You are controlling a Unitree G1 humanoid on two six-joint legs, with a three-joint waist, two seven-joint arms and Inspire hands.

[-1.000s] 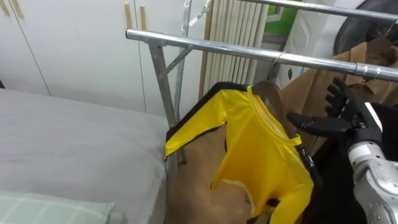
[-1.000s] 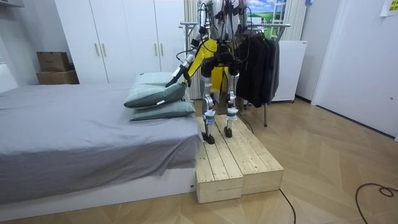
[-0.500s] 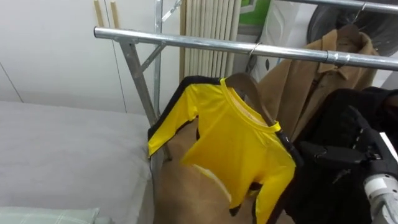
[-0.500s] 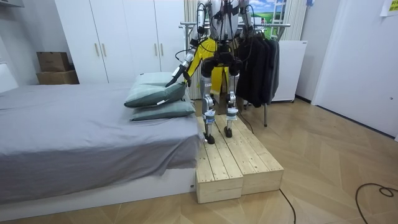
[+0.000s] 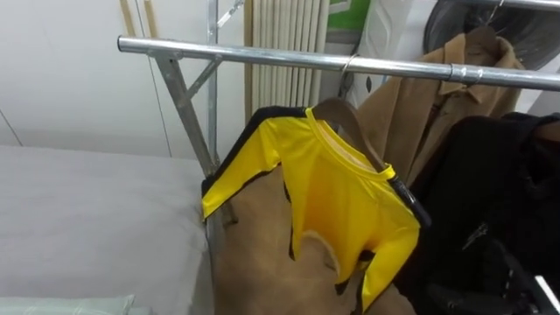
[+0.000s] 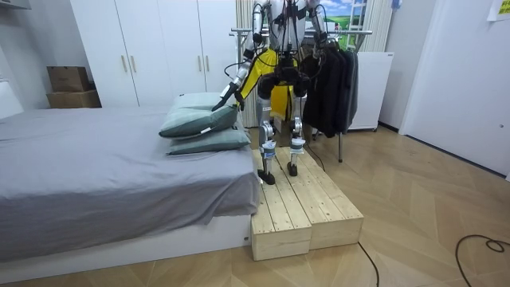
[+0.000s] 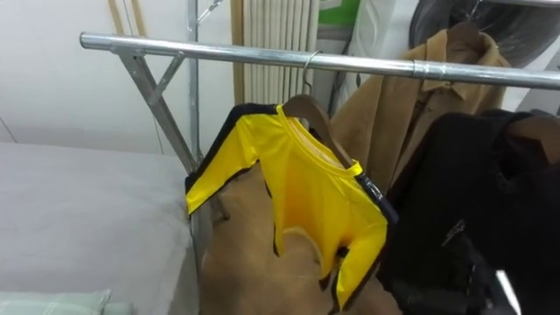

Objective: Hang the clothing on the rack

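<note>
1. The right hand shows dark at the lower right, in front of a black garment. I cannot tell how its fingers are set.
2. The left hand is held out above 2 pillows on the bed. Its fingers cannot be made out.
3. The yellow shirt hangs clear of both hands on a wooden hanger, which is hooked over the metal rail.
4. A tan coat hangs just beside the shirt.
5. The robot stands on a wooden platform, facing the rail.

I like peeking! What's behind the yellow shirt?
Behind the yellow shirt hangs a tan coat, and a hanger pokes out at its collar. The shirt covers the rest of the hanger and part of the coat.
</note>
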